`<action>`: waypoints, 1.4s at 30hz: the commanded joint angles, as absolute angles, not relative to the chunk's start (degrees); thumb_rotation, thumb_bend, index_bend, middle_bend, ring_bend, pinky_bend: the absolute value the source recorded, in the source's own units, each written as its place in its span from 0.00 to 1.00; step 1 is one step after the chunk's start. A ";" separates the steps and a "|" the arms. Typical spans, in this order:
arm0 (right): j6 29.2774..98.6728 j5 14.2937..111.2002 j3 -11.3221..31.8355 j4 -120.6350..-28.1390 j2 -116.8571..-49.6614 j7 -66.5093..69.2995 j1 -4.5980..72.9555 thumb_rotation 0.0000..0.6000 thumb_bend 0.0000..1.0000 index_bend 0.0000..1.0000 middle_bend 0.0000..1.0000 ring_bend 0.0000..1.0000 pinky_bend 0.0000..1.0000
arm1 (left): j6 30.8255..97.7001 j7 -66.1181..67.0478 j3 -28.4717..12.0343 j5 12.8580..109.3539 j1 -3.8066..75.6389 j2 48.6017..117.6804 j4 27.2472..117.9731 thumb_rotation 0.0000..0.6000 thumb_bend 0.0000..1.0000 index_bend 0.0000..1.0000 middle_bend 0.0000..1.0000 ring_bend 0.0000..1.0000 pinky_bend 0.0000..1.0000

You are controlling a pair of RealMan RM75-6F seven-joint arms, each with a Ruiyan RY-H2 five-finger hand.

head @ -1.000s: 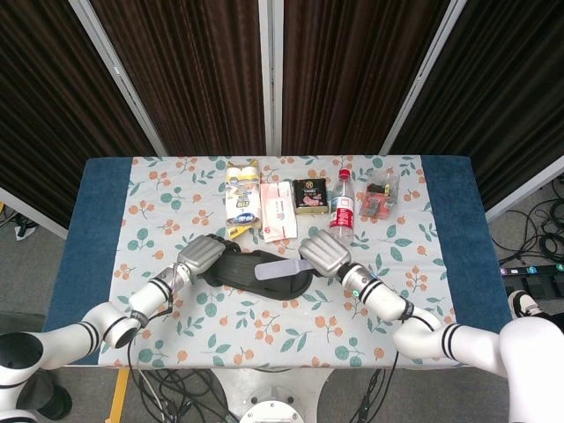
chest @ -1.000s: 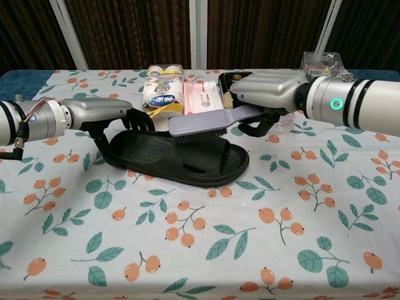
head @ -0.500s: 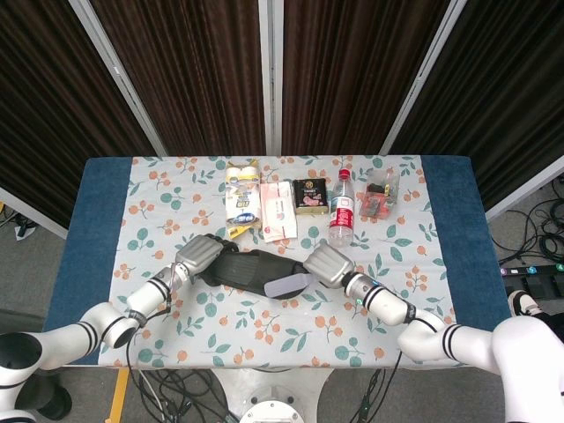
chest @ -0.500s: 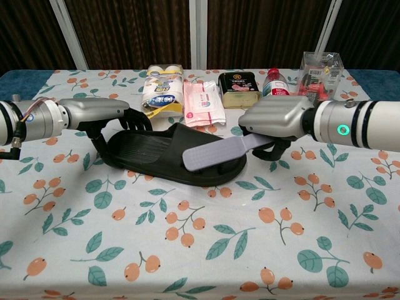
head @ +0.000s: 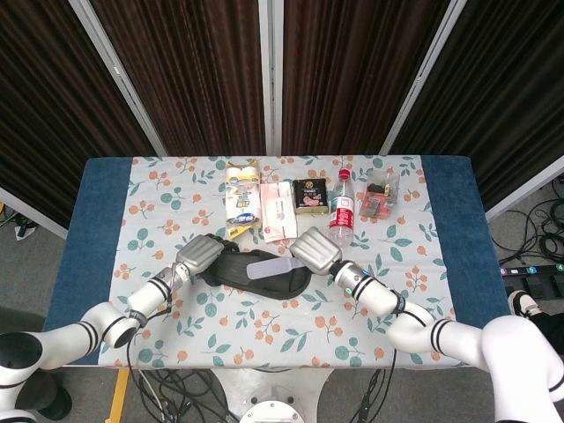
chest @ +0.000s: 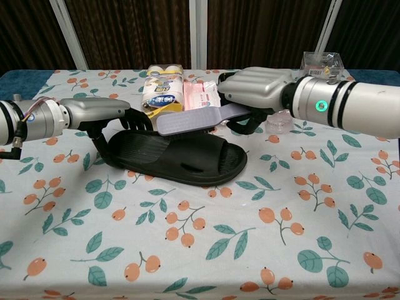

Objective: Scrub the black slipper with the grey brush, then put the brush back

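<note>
The black slipper (chest: 181,157) (head: 264,277) lies on the floral cloth at mid table, toe toward the right. My left hand (chest: 103,114) (head: 199,256) grips its heel end, fingers curled over the rim. My right hand (chest: 256,90) (head: 315,249) holds the grey brush (chest: 190,120) (head: 269,267) by its handle. The flat brush head reaches left over the slipper's strap, at the toe half. In the chest view it hovers just above the strap; whether the bristles touch cannot be told.
Along the far side of the table (head: 97,229) stand a tissue pack (chest: 164,89), a pink wipes pack (head: 277,212), a dark tin (head: 309,196), a water bottle (head: 342,210) and a clear box (head: 382,195). The bottle is right behind my right hand.
My right hand swung the brush from the slipper's toe side and front edge back up and leftward over the strap. The left hand and slipper stayed in place.
</note>
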State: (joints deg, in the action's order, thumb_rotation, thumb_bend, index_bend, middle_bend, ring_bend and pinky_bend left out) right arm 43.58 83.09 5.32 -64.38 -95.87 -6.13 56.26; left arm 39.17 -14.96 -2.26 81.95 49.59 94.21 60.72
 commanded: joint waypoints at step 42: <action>41.38 70.99 0.06 -70.15 -83.62 -8.26 44.38 1.00 0.08 0.84 0.83 0.75 0.87 | 58.22 -9.04 -3.86 77.23 36.52 75.59 81.90 1.00 0.16 0.17 0.17 0.10 0.17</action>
